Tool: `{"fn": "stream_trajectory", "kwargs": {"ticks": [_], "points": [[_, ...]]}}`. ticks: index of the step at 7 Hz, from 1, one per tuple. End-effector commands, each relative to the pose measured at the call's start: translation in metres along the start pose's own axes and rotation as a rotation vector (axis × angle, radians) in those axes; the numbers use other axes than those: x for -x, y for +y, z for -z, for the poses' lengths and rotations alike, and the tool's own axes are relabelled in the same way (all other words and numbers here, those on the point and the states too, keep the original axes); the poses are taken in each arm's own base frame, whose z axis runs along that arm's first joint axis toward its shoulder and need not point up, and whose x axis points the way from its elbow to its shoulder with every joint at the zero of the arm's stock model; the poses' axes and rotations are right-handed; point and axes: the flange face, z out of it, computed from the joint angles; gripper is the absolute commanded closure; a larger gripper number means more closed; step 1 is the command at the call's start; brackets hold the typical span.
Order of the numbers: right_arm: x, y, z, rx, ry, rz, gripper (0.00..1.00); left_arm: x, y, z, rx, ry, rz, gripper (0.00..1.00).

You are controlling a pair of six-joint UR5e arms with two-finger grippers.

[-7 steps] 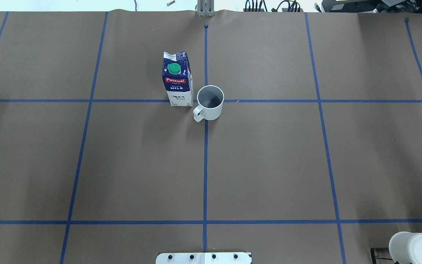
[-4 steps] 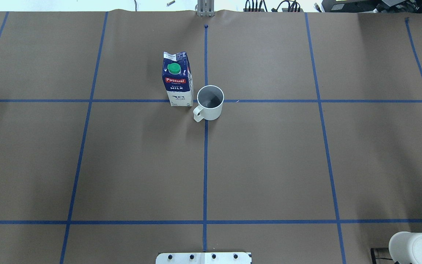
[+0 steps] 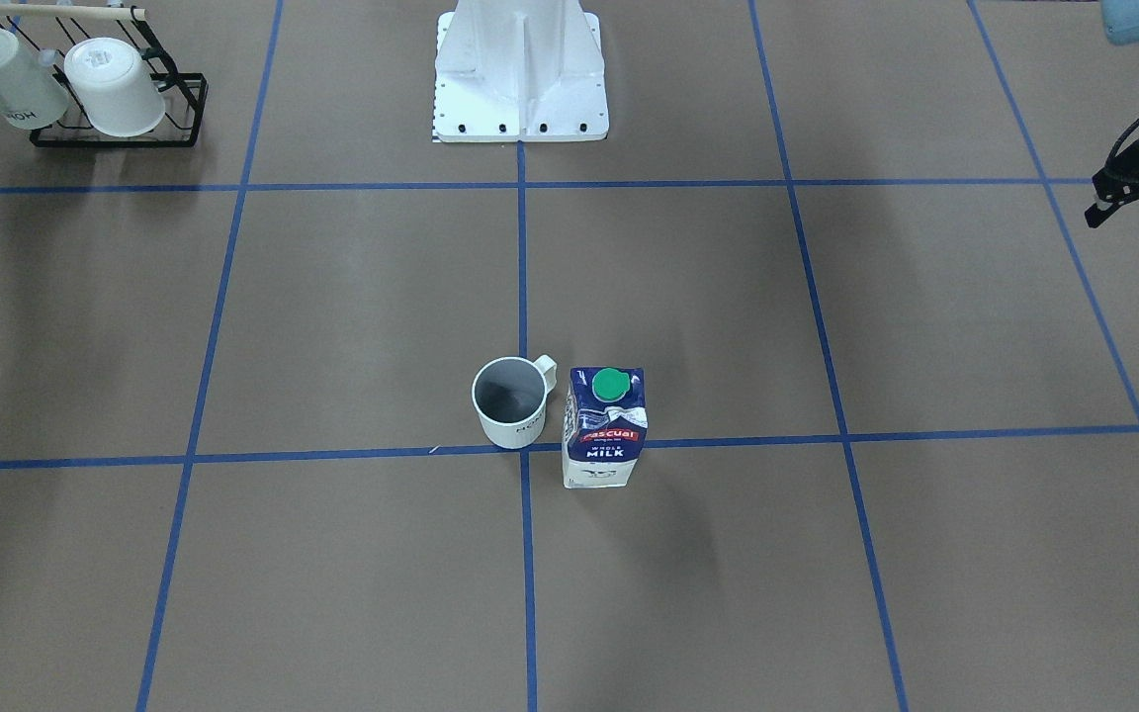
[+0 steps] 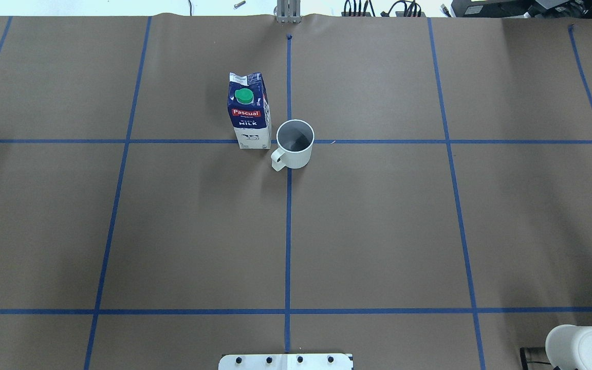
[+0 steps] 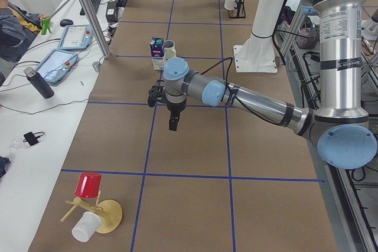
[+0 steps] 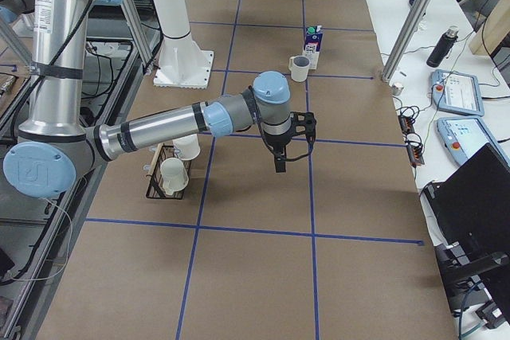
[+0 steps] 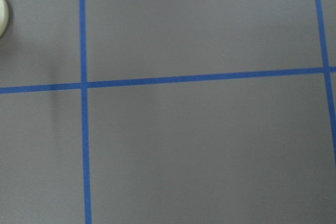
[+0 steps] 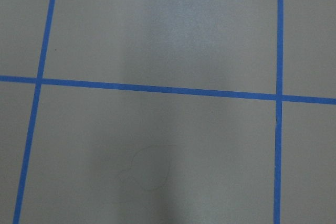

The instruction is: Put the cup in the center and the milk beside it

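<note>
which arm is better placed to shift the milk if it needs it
Left, probably. The milk stands on the robot's left of the cup, so the left gripper could reach it without crossing the cup.

We found the milk [image 4: 248, 115] standing just beside the cup [image 4: 294, 145], with only a narrow slit between them. Bare brown paper [image 4: 378, 216] lay open along their other sides.

even bright light, soft shadows, wrist views sharp

Silver left arm [image 5: 260, 103], pale-blue joint caps [image 5: 176, 69], white pedestal [image 3: 520, 69].
</note>
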Motion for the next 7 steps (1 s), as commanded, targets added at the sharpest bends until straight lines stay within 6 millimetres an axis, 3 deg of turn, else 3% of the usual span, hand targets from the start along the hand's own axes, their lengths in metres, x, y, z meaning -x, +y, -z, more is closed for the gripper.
{"fn": "stream_trajectory", "kwargs": {"ticks": [1,3,7], "points": [[0.007,0.003,-0.007,0.02,-0.018,0.085,0.0,-0.012,0.002,0.011,-0.007,0.0,-0.012,0.01],[0.015,-0.001,-0.023,0.069,-0.016,0.084,0.0,-0.011,0.001,0.009,-0.004,-0.001,-0.011,0.01],[0.007,-0.003,-0.03,0.089,-0.006,0.064,0.0,-0.011,0.001,0.007,-0.003,0.012,-0.015,0.01]]}}
